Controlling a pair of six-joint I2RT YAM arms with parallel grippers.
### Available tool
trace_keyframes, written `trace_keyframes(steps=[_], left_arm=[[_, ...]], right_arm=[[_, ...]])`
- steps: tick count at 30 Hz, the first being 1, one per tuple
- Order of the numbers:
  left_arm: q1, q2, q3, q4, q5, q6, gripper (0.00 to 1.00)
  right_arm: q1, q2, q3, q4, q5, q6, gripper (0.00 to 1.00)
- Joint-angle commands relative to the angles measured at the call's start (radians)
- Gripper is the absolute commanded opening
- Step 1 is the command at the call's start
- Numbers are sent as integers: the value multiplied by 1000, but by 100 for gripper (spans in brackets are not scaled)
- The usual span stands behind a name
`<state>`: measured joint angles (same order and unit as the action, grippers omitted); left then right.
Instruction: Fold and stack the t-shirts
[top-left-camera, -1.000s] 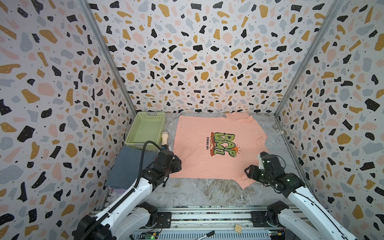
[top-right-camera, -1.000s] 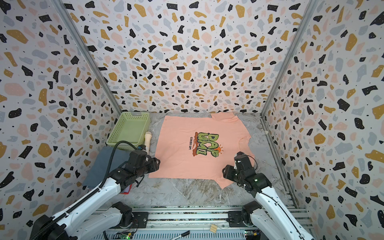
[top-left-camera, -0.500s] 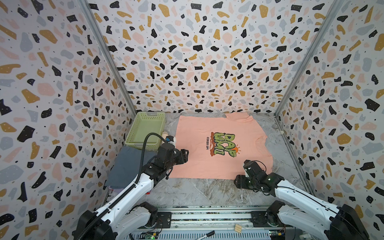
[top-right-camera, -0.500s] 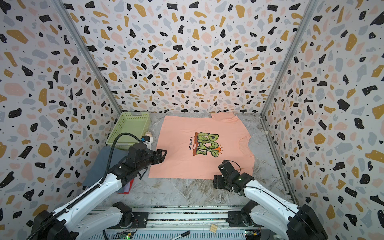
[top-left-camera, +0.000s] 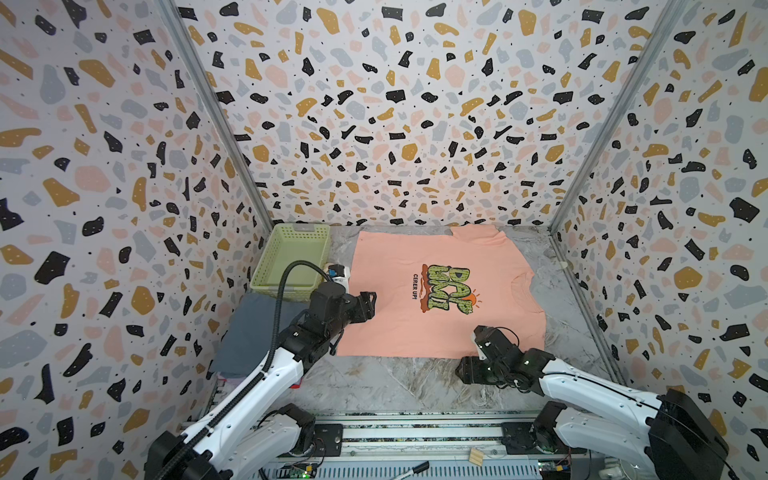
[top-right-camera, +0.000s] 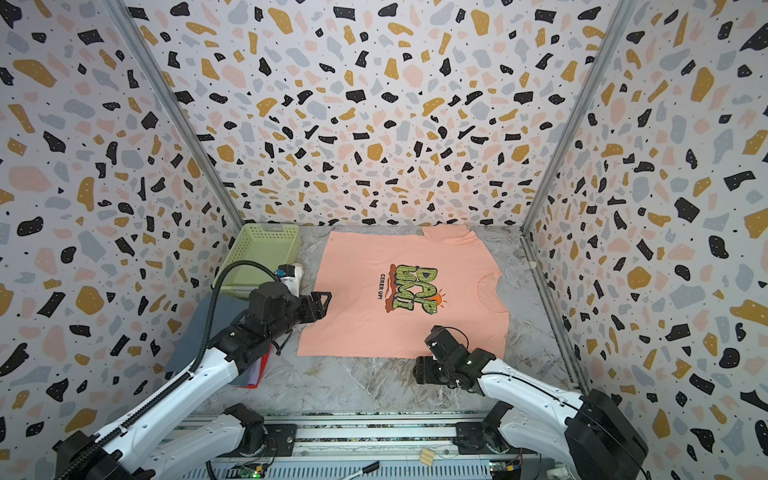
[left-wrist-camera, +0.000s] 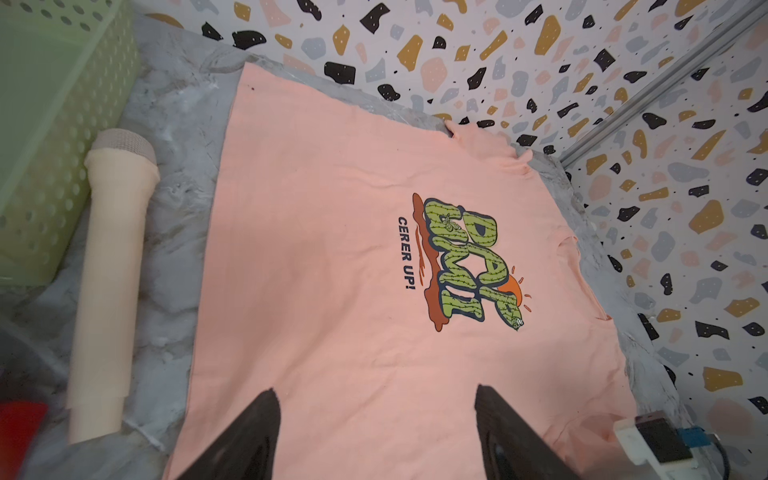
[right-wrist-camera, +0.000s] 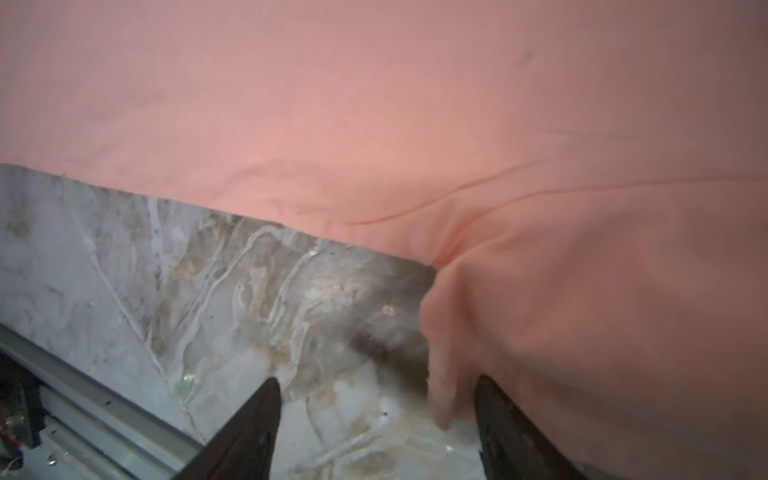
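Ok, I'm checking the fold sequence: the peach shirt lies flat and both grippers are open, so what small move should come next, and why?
Probably shut the right gripper on the shirt. A bunched fold of its near edge sits between the open jaws, so a grip is ready there. The left gripper hangs open over the hem side, holding nothing.

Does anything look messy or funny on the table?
Mostly tidy. The peach t-shirt lies flat, but its near edge beside the right gripper is bunched into a loose lump, and its far sleeve looks rumpled.
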<state>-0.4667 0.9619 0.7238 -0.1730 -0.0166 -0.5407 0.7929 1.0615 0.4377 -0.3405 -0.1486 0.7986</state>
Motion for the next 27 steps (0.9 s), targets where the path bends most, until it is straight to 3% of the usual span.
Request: trace_keyframes(steps=[1, 4, 9, 12, 16, 23, 27], left_arm=[[-3, -41, 42, -3, -45, 21, 75], [-3, -58, 45, -6, -51, 18, 75], [-3, -65, 24, 9, -34, -6, 76], [-3, -45, 19, 14, -7, -10, 76], [-3, -13, 20, 12, 8, -4, 76], [-3, 20, 13, 42, 36, -5, 77], [-4, 32, 6, 52, 50, -1, 77]], right_arm=[[20, 36, 77, 45, -80, -15, 73], [22, 54, 160, -24, -40, -52, 73], [11, -50, 261, -54, 46, -105, 74], [-62, -80, 297, -73, 76, -148, 74], [-119, -85, 334, -260, 145, -156, 74], [-118, -137, 190, -341, 119, -121, 75], [-118, -151, 103, -240, 100, -104, 79]])
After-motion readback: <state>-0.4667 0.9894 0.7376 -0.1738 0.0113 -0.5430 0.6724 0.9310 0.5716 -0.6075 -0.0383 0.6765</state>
